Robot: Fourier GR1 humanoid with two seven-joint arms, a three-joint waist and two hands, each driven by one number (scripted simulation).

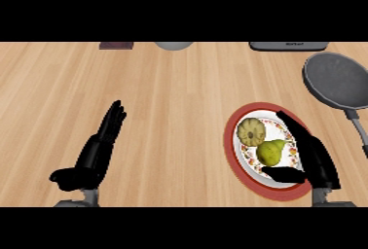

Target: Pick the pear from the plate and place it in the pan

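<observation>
A yellow-green pear (271, 151) lies on a red-rimmed patterned plate (237, 160) at the lower right, beside a round tan ridged item (252, 131). My right hand (313, 155) hovers over the plate's right side, fingers straight along the pear's right and thumb (283, 173) just below it, not closed on it. A dark grey pan (338, 80) sits at the far right, its handle (357, 129) running down toward the right edge. My left hand (101, 146) rests open at the lower left, fingers straight, away from all objects.
Along the counter's far edge stand a dark brown object (116, 45), a grey rounded vessel (174, 45) and a dark appliance (287, 46). Bare wooden counter (173, 107) stretches between the hands and toward the pan.
</observation>
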